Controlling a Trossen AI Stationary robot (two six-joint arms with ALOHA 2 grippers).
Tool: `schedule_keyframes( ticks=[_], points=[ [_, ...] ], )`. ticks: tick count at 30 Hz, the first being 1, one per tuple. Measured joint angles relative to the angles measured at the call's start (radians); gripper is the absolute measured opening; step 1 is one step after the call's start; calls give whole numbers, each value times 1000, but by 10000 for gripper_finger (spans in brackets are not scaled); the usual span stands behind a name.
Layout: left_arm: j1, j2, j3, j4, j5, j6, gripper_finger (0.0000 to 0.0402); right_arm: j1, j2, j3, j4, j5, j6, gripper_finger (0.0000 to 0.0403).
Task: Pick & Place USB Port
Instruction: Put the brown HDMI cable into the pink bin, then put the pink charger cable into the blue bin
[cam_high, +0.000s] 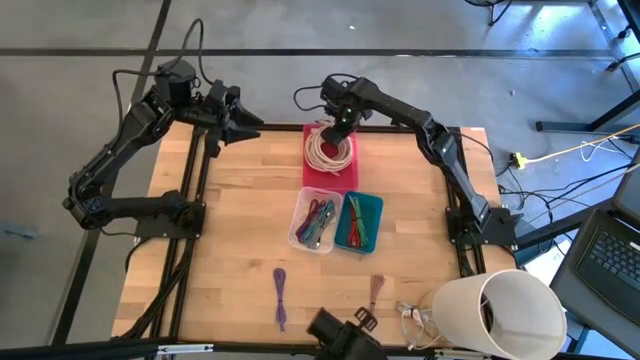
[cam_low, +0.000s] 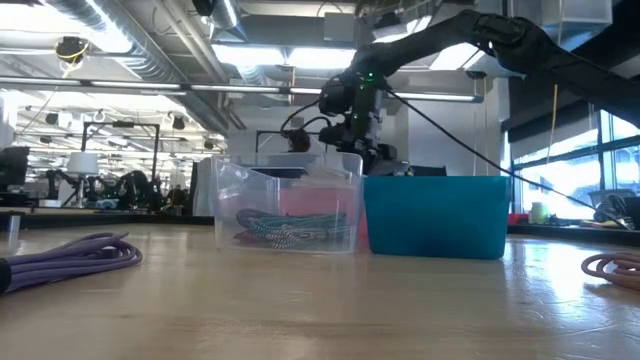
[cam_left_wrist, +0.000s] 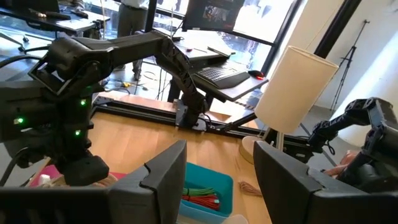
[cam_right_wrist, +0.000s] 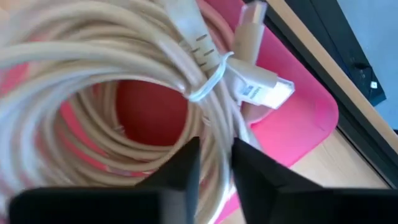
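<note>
At the twelve o'clock edge of the table (cam_high: 240, 230), seen from above, the right gripper (cam_high: 340, 128) hangs directly over the pink tray (cam_high: 345, 177), which holds a coil of pale cable (cam_high: 328, 150); its own wrist view shows the two dark fingers (cam_right_wrist: 180, 168) a small gap apart, astride the strands at the coil's rim with cable between them, so I judge the cable has just been set down here or is about to be gripped, and the pictures do not say which; the white plug (cam_right_wrist: 264, 90) of that cable lies against the coil, bound by a thin tie, and it sits inside the tray rather than over its lip; if this is a release, the sound move is to spread the fingers a little more before lifting, then rise straight up so no loop snags and drags the coil out; if it is a pick, close on several strands together near the tie, not on one loose turn; the clear box (cam_high: 312, 222) and the blue box (cam_high: 359, 221), both holding coloured cables, stand just at six o'clock of the tray and should be kept clear of; the left gripper (cam_high: 243, 122) waits at about eleven o'clock, fingers spread and empty.
</note>
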Motion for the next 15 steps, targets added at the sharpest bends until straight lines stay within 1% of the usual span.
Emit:
schedule_keyframes(
  ticks=[4, 7, 9, 15],
  points=[
    [0, 0, 0, 0, 0, 0, 179, 6, 0, 42, -13, 0, 1, 147],
    [0, 0, 0, 0, 0, 1, 179, 12, -1, 75, -19, 11, 4, 173],
    [0, 0, 0, 0, 0, 1, 179, 16, -21, 65, -13, 25, 17, 182],
    [0, 0, 0, 0, 0, 21, 179, 36, -78, 73, -53, 144, 20, 187]
  ],
)
